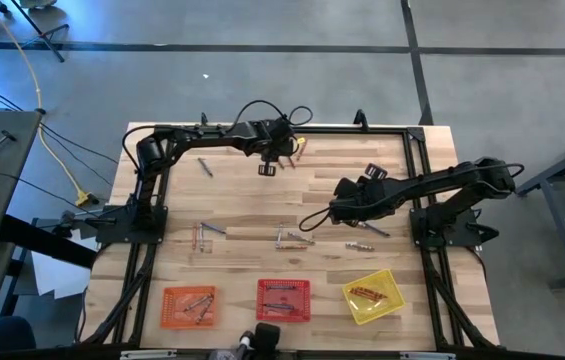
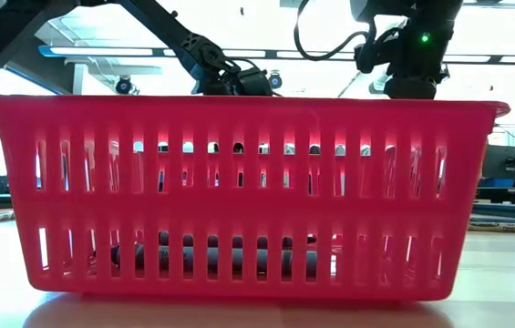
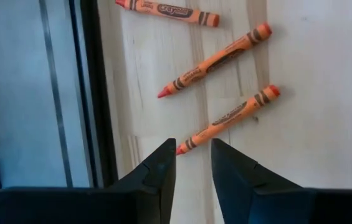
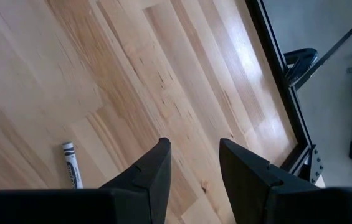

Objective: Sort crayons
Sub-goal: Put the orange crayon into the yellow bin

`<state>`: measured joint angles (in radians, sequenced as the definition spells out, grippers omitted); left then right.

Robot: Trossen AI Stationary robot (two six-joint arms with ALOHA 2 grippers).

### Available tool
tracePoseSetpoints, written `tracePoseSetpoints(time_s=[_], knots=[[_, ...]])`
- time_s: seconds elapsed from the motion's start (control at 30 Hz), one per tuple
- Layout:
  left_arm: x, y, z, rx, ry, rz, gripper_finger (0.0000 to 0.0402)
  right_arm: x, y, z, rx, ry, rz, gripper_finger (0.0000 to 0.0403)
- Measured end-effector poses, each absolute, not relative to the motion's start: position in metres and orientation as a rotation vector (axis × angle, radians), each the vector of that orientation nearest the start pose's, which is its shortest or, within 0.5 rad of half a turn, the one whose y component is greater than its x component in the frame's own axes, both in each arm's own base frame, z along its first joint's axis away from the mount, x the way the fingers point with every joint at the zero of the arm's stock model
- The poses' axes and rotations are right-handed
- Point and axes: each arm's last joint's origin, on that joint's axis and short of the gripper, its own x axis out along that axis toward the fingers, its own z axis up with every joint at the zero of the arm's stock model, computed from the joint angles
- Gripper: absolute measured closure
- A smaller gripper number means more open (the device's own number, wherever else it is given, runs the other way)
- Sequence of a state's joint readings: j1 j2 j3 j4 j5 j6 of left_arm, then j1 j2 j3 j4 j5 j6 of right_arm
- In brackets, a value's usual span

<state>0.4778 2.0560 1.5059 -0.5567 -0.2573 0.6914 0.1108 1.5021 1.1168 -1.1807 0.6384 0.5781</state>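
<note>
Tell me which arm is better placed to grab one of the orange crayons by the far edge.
Left. Its open gripper hangs right over the three orange crayons, fingers either side of the nearest one's tip. The right gripper, also open, is over mid-table with only a grey crayon close.

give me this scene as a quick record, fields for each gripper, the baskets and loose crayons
left gripper: open, empty, over the table's far edge, by three orange wax crayons
right gripper: open, empty, over bare wood mid-table, near one grey crayon
baskets: orange mesh basket, red mesh basket, yellow mesh basket along the near edge, each holding crayons
loose crayons: scattered across the light wooden table
</note>
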Motion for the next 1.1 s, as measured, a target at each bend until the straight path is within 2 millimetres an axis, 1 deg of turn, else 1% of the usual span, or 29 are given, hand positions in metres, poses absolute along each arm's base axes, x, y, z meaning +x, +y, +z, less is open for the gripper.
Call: tracePoseSetpoints(time_s=[0.17, 0.37, 0.5, 0.63, 0.77, 0.97, 1.1], knots=[[0.371, 0.202, 0.172, 0.462, 1.308, 0.146, 0.0279, 0.253, 0.011, 0.239, -0.113, 1.266, -0.802, 0.0274], [0.370, 0.203, 0.172, 0.539, 1.334, 0.099, 0.0233, 0.254, 0.011, 0.239, -0.106, 1.252, -0.800, 0.0274], [0.371, 0.203, 0.172, 0.622, 1.341, 0.037, 0.0214, 0.255, 0.011, 0.239, -0.100, 1.245, -0.801, 0.0274], [0.370, 0.204, 0.172, 0.696, 1.335, -0.048, 0.0210, 0.255, 0.011, 0.239, -0.095, 1.242, -0.805, 0.0274], [0.368, 0.208, 0.168, 0.679, 1.337, -0.067, 0.0213, 0.255, 0.011, 0.239, -0.081, 1.235, -0.816, 0.0274], [0.367, 0.217, 0.154, 0.658, 1.353, -0.064, 0.0215, 0.255, 0.011, 0.239, -0.079, 1.232, -0.816, 0.0274], [0.369, 0.218, 0.146, 0.660, 1.352, -0.082, 0.0215, 0.256, 0.011, 0.240, -0.078, 1.223, -0.816, 0.0274]])
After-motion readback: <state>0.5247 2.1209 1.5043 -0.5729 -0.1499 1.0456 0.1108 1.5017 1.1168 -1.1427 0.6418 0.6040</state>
